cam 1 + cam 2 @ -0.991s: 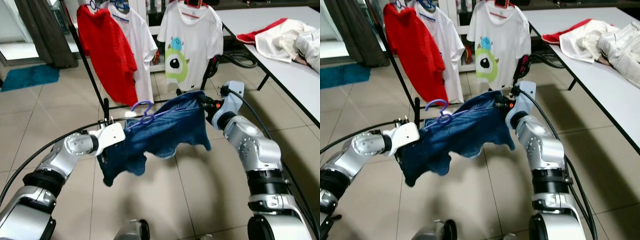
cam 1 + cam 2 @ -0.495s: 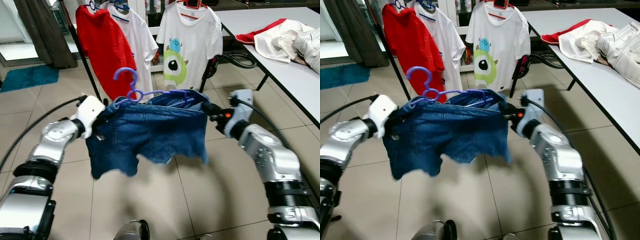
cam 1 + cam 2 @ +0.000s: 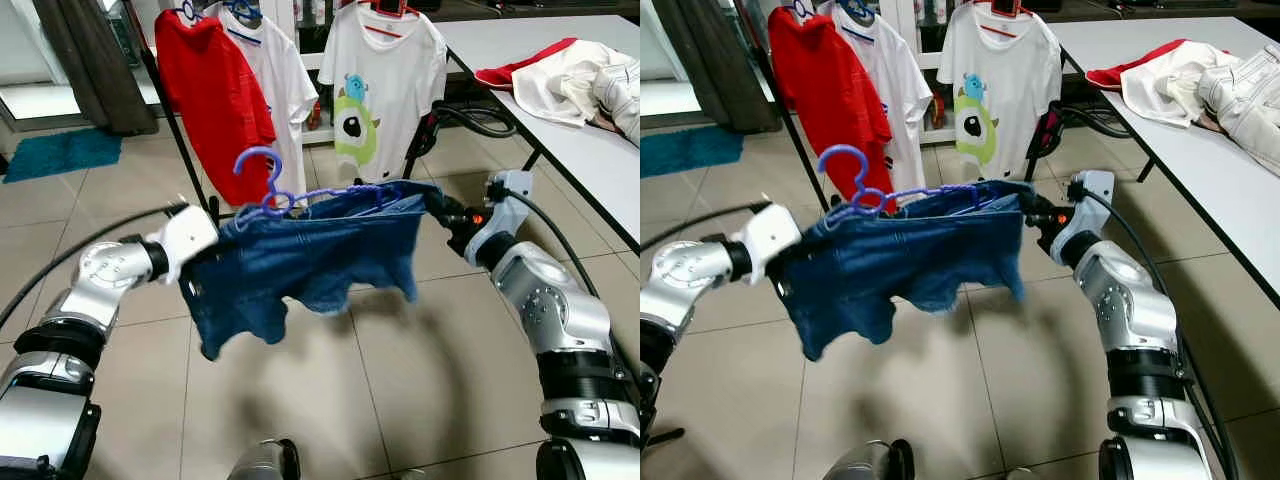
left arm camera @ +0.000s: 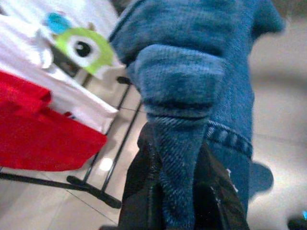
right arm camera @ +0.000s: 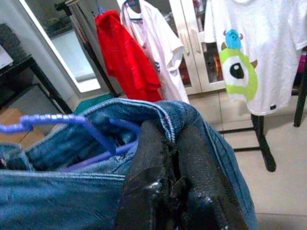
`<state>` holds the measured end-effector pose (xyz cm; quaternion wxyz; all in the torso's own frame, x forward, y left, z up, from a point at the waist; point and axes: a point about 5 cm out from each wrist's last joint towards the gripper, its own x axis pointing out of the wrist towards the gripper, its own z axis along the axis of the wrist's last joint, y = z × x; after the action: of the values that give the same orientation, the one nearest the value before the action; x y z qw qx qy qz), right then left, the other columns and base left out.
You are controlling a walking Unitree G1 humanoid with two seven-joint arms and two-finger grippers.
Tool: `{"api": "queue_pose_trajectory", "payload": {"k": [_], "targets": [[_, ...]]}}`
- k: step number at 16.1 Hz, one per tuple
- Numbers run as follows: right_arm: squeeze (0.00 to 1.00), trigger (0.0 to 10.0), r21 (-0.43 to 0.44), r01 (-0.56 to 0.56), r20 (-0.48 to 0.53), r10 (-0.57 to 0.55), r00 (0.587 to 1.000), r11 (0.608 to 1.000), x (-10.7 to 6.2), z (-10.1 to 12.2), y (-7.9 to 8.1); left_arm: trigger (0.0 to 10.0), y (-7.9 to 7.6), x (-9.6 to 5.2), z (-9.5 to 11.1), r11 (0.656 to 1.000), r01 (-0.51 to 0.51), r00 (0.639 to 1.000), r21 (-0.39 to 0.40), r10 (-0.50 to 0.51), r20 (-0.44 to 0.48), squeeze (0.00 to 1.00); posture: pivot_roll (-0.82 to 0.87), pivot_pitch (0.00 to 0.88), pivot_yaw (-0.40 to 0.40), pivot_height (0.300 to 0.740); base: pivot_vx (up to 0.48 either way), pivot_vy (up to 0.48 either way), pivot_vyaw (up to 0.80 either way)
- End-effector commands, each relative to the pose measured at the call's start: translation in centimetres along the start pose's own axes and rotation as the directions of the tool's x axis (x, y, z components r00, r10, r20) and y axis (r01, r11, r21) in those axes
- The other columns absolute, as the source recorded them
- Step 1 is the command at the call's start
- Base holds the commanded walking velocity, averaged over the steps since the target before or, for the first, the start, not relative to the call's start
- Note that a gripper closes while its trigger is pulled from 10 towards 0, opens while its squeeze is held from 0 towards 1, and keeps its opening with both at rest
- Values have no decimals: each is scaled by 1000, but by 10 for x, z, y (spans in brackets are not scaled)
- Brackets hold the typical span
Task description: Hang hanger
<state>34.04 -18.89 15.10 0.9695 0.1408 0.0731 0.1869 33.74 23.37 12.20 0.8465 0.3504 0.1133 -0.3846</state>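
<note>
A pair of blue denim shorts (image 3: 310, 265) hangs stretched between the two grippers, above the tiled floor (image 3: 420, 370) in front of the robot. The waistband runs along a purple plastic hanger (image 3: 275, 195), whose hook stands up just left of the middle; the frayed leg hems droop lower on the left side. The left gripper (image 4: 175, 191) is clenched on a fold of denim at the shorts' left end, cloth pinched between its two fingers. The right gripper (image 5: 170, 148) is pressed closed on the waistband at the right end, with the hanger's purple arm just beside it.

Farther off stands a black clothes rack (image 3: 175, 140) with three shirts: one red T-shirt (image 3: 215, 100) on the left, one plain white T-shirt (image 3: 285, 90) next to it, and one white T-shirt with a green one-eyed monster (image 3: 385, 85) to the right. At far right a white table (image 3: 590, 140) holds one heap of red and cream clothing (image 3: 560, 75).
</note>
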Motion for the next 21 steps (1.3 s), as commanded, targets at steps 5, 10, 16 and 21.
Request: {"api": "queue_pose_trajectory", "payload": {"k": [5, 10, 16, 21], "targets": [[0, 0, -154, -3, 0, 3, 1000, 988, 1, 22, 12, 0, -25, 6, -34, 992, 121, 954, -23, -123, -274, 0, -74, 48, 75, 740, 0, 0, 0], [0, 0, -341, -37, -67, 15, 998, 939, 11, 15, 29, 0, -37, 23, -22, 971, 223, 944, 86, -194, -266, 0, -78, 14, 87, 740, 0, 0, 0], [0, 0, -250, -32, -109, 5, 994, 968, 41, 8, 40, 0, -57, 41, 4, 908, 323, 946, 266, -298, -131, 0, -85, 0, 92, 740, 0, 0, 0], [318, 10000, -286, -233, -435, 91, 896, 929, 36, -60, 40, 0, -61, 32, 34, 888, 251, 935, 385, -325, 140, 0, -71, 3, 69, 740, 0, 0, 0]]}}
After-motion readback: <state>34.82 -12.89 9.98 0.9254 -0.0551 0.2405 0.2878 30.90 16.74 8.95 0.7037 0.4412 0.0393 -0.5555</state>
